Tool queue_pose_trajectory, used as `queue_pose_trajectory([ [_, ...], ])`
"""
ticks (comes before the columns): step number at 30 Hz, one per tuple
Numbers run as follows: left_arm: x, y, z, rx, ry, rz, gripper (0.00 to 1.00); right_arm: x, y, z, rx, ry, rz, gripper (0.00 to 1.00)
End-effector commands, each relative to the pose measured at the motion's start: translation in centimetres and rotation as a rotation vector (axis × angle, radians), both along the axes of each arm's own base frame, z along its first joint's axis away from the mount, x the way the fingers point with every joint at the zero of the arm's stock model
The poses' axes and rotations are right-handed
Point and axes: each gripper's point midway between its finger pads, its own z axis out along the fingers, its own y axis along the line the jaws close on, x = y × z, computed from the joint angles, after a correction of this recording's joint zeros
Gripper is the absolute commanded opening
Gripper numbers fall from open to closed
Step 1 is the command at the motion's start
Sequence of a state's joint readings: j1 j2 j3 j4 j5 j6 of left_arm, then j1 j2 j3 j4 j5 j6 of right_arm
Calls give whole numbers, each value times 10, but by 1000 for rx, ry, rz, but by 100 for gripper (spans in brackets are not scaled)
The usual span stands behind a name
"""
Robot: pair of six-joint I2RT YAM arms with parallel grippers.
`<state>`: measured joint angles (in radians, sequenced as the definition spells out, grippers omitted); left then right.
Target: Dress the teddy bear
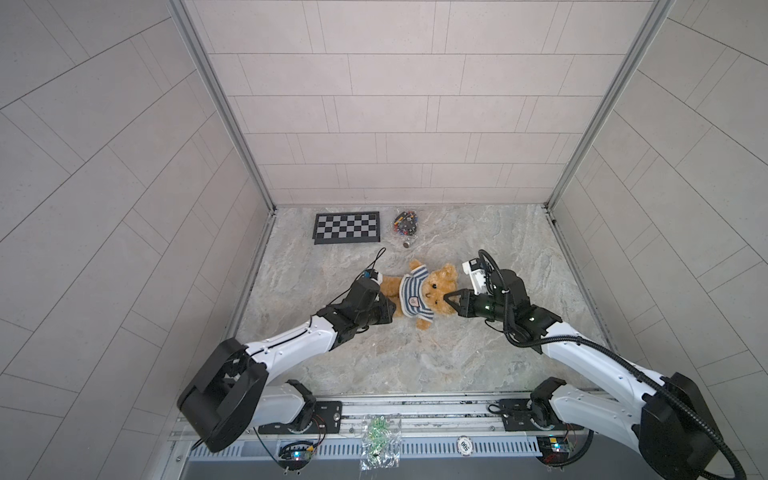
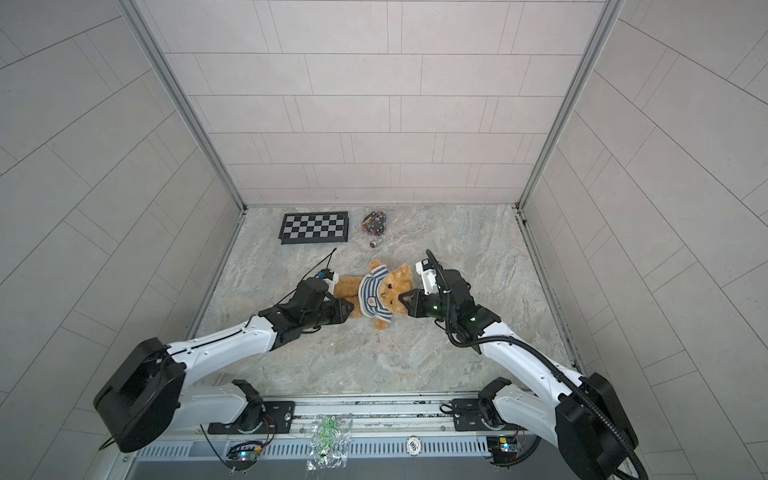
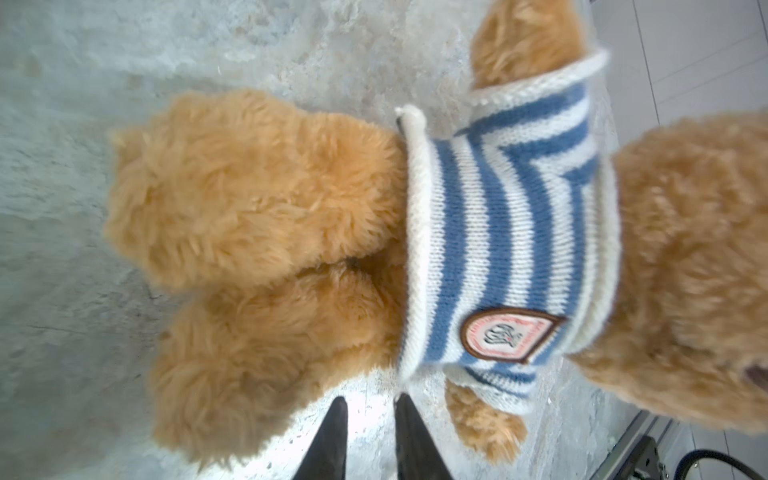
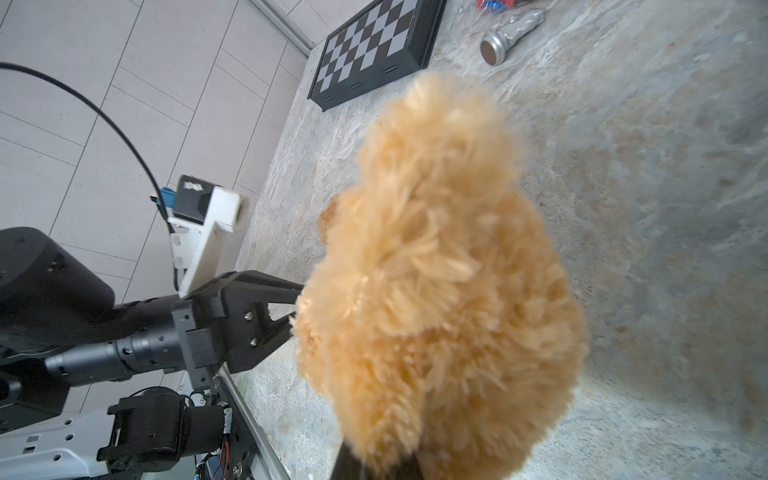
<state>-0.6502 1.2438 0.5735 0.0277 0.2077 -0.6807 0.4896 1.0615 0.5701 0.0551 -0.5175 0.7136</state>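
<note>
By the back wall (image 1: 407, 166), bag (image 1: 398, 229) of small parts (image 1: 407, 219); right pincer (image 1: 446, 297) tight on teddy bear (image 1: 439, 284), left pincer (image 3: 371, 399) ajar, empty.

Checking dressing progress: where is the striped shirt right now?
In both top views the striped shirt is worn by the teddy bear, mid-table between the left gripper and the right gripper.

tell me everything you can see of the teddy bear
The teddy bear is fluffy golden-brown plush with round ears, dark eyes and nose. It lies face up on the marbled table, wearing a blue-and-white striped shirt with a patch, both arms through the sleeves. The right gripper is shut on its head fur.
</note>
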Motion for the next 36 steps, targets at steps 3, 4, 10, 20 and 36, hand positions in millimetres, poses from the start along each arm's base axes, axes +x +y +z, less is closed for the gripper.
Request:
queue_pose_trajectory([
  [3,-14,15,27,60,-33,-51,33,-1,11,19,20,-58,84,0],
  [4,-14,17,34,72,-47,-54,35,1,14,28,23,-74,98,0],
  [10,5,31,61,116,-84,-45,37,-13,24,32,-7,-56,224,0],
  [20,36,33,41,172,-47,-47,38,-19,29,26,-55,-35,314,0],
  [36,35,34,-8,245,49,-72,40,-12,29,0,-102,9,323,2],
])
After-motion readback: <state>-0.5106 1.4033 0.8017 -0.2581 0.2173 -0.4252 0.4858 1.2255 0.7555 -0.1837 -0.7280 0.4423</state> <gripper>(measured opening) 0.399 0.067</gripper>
